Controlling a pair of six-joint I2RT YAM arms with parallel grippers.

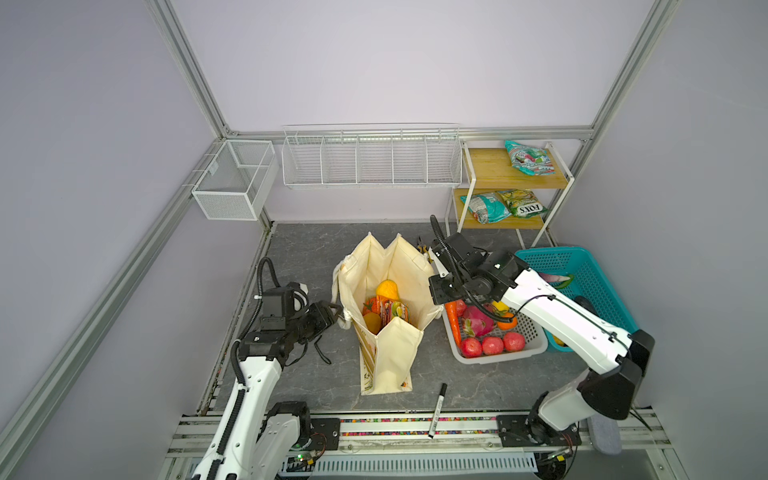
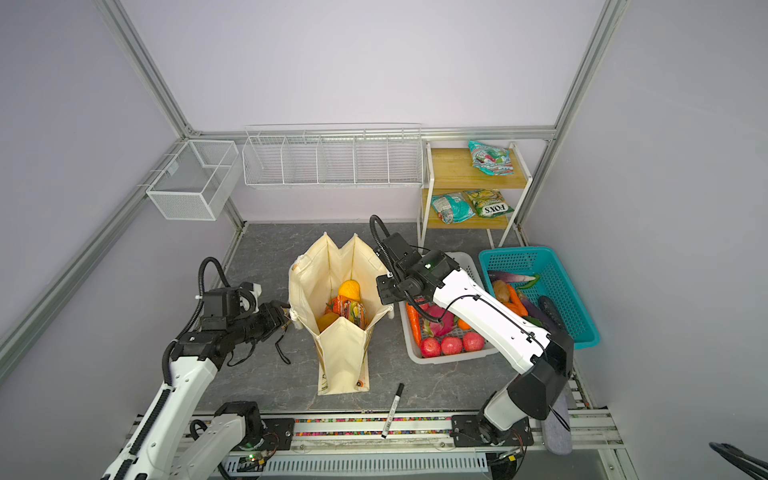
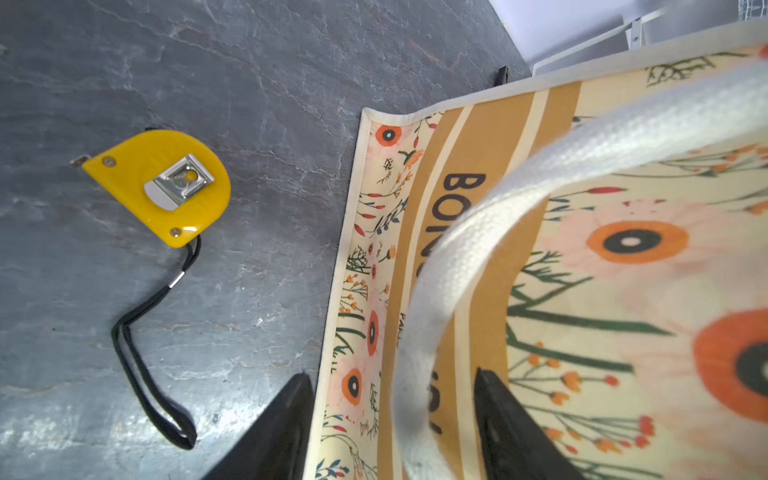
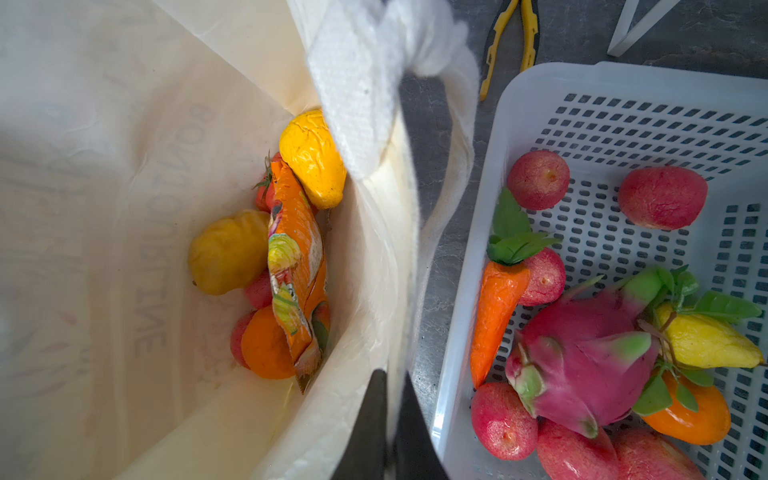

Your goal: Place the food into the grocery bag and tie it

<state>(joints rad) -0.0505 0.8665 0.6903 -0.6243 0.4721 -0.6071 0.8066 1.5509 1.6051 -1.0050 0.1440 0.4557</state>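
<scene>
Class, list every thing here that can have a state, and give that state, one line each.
grocery bag: upright, mouth open, untied, food inside
left tool: open, astride left handle
right tool: shut on bag's right rim
tape measure: tape retracted
pliers: handles spread
white basket: holding toy produce

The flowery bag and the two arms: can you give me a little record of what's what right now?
bag: grocery bag upright, mouth open
inside: snack packet, orange, tomato, yellow fruit
left jaws: open, astride white handle
right jaws: shut on bag's rim
beside it: white basket of more fruit
</scene>
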